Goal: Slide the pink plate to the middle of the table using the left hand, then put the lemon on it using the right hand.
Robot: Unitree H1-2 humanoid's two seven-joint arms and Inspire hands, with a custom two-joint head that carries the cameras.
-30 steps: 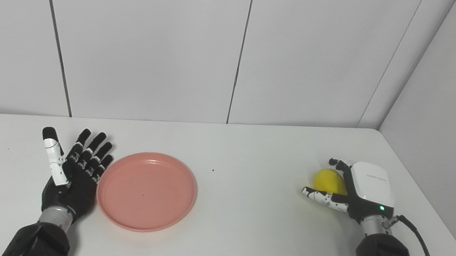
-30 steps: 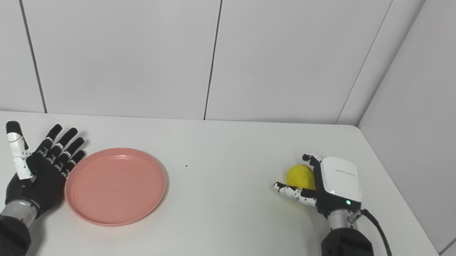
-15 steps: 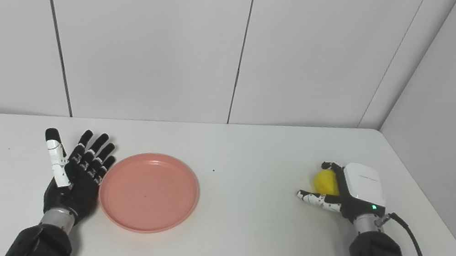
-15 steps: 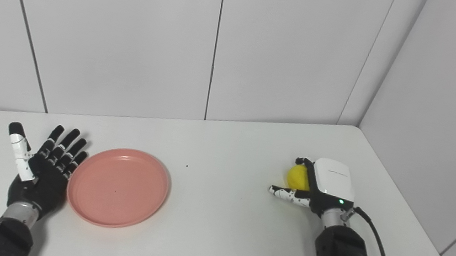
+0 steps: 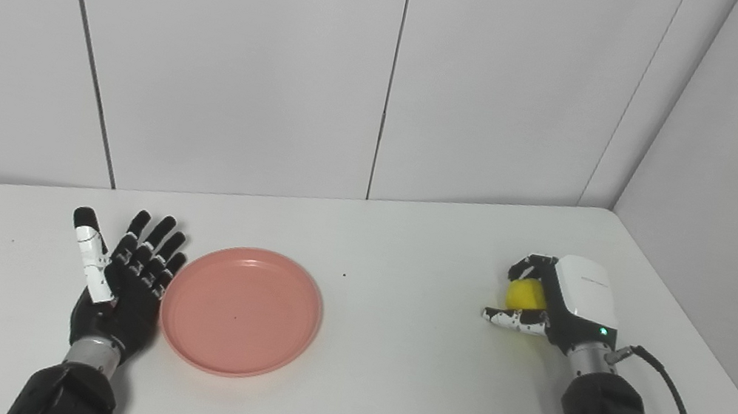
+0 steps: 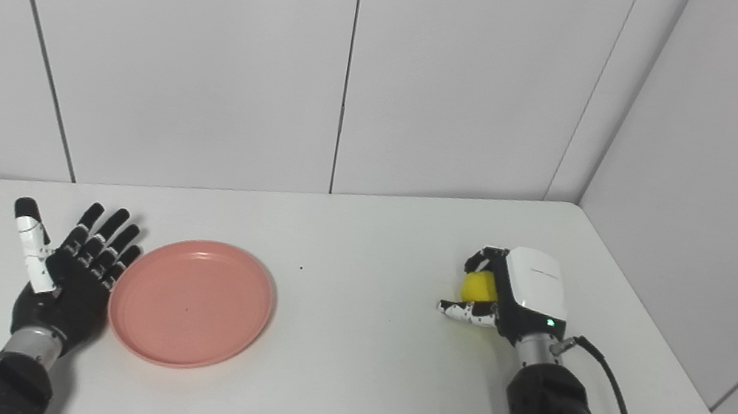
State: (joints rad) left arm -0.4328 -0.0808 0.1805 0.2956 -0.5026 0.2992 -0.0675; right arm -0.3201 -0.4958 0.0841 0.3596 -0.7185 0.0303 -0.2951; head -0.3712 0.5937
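You see the plate (image 5: 242,310) left of the table's (image 5: 383,389) middle, with the left hand (image 5: 123,286) flat just beside its left rim. Well apart on the right, the right hand (image 5: 547,304) wraps the lemon (image 5: 524,294) near the corner where two walls (image 5: 392,68) meet.

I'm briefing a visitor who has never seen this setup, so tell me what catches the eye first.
The pink plate stands out most, lying left of the table's middle, with the open left hand flat beside its left edge. On the right, the right hand is closed around a yellow lemon.
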